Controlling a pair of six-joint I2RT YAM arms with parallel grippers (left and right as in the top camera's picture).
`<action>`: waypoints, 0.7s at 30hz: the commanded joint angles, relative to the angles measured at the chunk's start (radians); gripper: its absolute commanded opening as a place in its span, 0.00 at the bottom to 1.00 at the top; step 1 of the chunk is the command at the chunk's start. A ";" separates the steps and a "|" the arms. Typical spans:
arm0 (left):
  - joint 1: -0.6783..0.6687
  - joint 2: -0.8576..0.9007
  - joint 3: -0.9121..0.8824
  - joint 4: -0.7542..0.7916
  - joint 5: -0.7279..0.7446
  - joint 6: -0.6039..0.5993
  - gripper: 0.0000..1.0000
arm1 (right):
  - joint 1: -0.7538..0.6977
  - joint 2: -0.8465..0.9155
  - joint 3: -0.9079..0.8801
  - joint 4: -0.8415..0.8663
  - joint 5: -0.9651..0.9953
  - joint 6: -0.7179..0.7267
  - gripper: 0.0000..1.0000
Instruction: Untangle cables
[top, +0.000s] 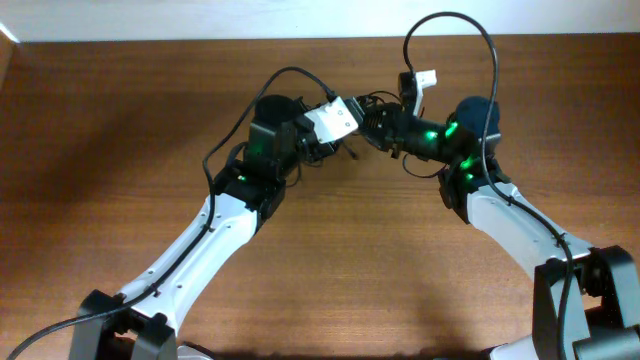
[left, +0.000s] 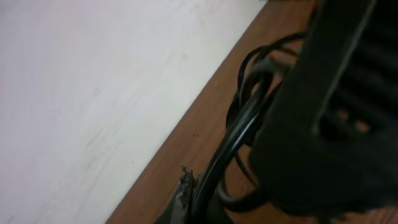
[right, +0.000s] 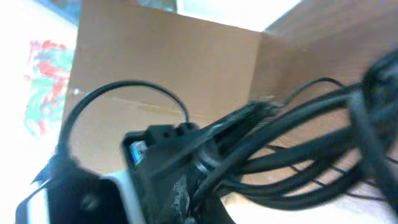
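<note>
The cables (top: 364, 108) are a small knot of thin black cords at the back middle of the table, between my two grippers. My left gripper (top: 347, 133) reaches in from the left and my right gripper (top: 374, 132) from the right, nearly touching. In the left wrist view, black cable loops (left: 247, 112) run down into my shut left gripper (left: 196, 198), and the right arm's dark body (left: 336, 130) fills the right side. In the right wrist view a blurred bundle of cables (right: 280, 146) passes through my shut right gripper (right: 194, 191). The plug ends are hidden.
The wooden table (top: 120, 160) spreads to both sides of the arms. A white wall (left: 93, 93) borders its back edge. A cardboard box (right: 168, 62) stands behind the cables. The right arm's thick wiring (top: 470, 35) arcs above the wrist.
</note>
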 joint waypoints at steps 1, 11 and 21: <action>-0.002 0.009 0.001 0.038 -0.051 -0.127 0.00 | -0.004 -0.019 0.009 0.085 -0.080 -0.054 0.04; 0.133 0.008 0.001 0.077 -0.107 -0.584 0.00 | -0.004 -0.019 0.009 0.125 -0.365 -0.351 0.04; 0.241 0.008 0.001 0.103 -0.107 -0.699 0.00 | -0.004 -0.019 0.009 0.125 -0.563 -0.630 0.04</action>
